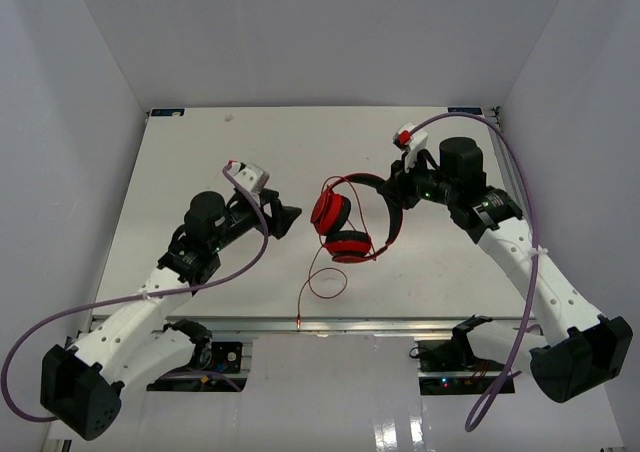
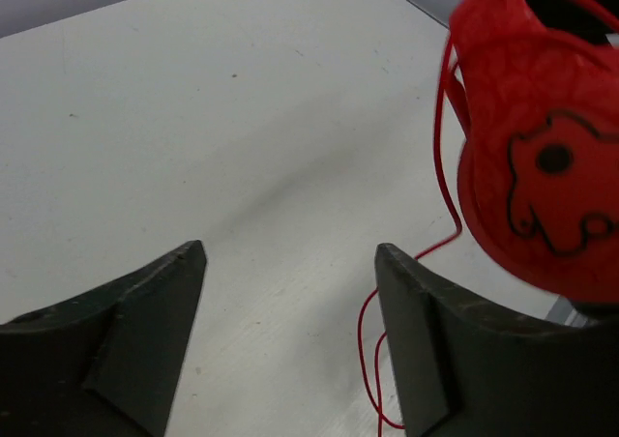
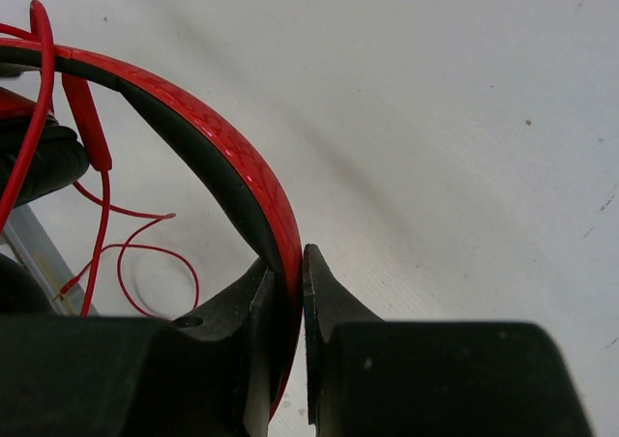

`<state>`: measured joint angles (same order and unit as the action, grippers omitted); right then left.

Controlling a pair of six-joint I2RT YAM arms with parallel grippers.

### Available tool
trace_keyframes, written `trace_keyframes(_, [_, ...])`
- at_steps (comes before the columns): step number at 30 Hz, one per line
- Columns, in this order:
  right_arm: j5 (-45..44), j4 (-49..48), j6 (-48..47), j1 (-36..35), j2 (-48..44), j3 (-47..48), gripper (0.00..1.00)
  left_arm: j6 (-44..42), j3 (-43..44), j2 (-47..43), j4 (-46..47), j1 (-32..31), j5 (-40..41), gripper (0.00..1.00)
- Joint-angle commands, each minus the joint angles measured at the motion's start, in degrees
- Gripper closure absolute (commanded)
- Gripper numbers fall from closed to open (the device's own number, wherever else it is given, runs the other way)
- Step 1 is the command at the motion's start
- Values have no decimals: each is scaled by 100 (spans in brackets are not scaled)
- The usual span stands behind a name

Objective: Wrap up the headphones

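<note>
The right pincer (image 3: pixel 288 268) clamped the headband (image 3: pixel 227 161) of the headphones (image 1: pixel 331 212), while the left pincer (image 2: pixel 290 263) gaped empty just beside them.

White, faintly speckled table (image 1: pixel 200 152) carrying a loose loop of thin red cord (image 1: pixel 310 283) just nearward of the headphones (image 1: pixel 350 244), plug (image 1: pixel 299 322) farther from them.

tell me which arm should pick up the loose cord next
Left, probably. The right gripper is shut on the headband, so it is busy. The left gripper is open and empty, facing the cord beside the earcup.
</note>
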<state>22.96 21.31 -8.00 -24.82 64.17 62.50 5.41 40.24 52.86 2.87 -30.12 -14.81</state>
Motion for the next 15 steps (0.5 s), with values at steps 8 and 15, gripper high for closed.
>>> trace_keyframes(8, [172,47,717,100,323,803,92,1440,-2371,116,4187,-6,-1715,6])
trace_keyframes(15, [242,88,787,127,416,936,92,1041,-2006,1591,4882,-208,-1733,6])
